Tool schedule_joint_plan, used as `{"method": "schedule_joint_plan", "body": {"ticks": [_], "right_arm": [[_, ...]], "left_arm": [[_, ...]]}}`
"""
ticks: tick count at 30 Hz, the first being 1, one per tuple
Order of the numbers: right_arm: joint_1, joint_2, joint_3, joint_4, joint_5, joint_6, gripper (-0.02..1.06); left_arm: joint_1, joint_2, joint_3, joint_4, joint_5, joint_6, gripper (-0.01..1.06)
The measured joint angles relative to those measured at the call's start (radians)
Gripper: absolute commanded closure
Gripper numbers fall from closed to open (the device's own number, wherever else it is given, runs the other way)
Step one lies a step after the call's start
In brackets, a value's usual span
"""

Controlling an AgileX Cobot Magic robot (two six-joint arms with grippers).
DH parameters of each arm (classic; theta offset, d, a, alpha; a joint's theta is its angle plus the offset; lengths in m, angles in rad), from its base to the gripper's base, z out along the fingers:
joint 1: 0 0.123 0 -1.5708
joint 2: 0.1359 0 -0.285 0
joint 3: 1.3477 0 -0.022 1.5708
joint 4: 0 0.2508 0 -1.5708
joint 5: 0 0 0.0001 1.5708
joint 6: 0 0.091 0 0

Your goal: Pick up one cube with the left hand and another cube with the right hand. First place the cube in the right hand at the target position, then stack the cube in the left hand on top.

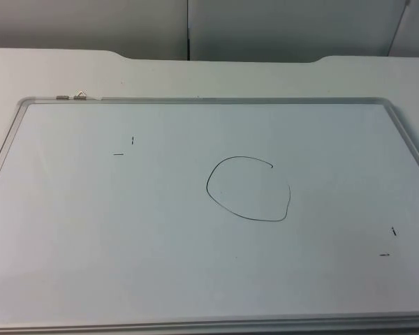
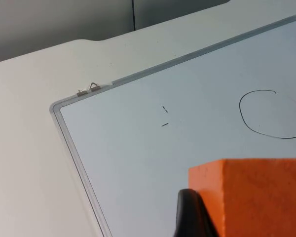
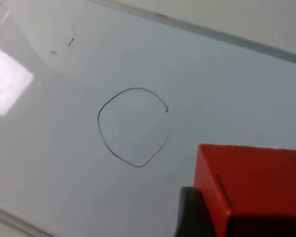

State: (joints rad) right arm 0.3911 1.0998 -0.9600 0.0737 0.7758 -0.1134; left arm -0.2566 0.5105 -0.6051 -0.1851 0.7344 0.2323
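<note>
Right up against your left wrist camera sits the orange cube, with a black fingertip of the left hand pressed to its side, so that hand is pinching the cube up off the whiteboard. Same deal on the other arm: your right hand has a black finger flat against the red cube, pinching it in the air above the board, with the drawn circle just beside it.

From the top view, the whiteboard covers most of the white worktop, with its silver frame running along the edges and a small metal clip on the frame at the upper left of the frame. You've got the hand-drawn circle a bit right of center on the board. Two little pen ticks sit at the left, and another pair of marks sits at the lower right. Grey partition wall runs across the top.
</note>
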Motion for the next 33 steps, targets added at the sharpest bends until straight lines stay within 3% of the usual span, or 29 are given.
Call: {"method": "schedule_joint_plan", "body": {"ticks": [5, 12, 18, 33], "right_arm": [[0.065, 0.091, 0.0, -0.002, -0.01, -0.002, 1.05], [0.177, 0.357, 0.0, -0.082, -0.085, 0.082, 1.05], [0.184, 0.545, -0.043, -0.09, -0.154, 0.113, 1.05], [0.184, 0.894, -0.316, -0.101, -0.159, 0.113, 1.05]], "left_arm": [[0.0, 0.0, 0.0, 0.0, 0.0, 0.0, 1.05], [0.0, 0.0, 0.0, -0.002, 0.0, 0.0, 1.05], [0.0, 0.0, 0.0, -0.004, 0.0, 0.0, 1.05], [0.0, 0.0, 0.0, -0.004, 0.0, 0.0, 1.05]]}}
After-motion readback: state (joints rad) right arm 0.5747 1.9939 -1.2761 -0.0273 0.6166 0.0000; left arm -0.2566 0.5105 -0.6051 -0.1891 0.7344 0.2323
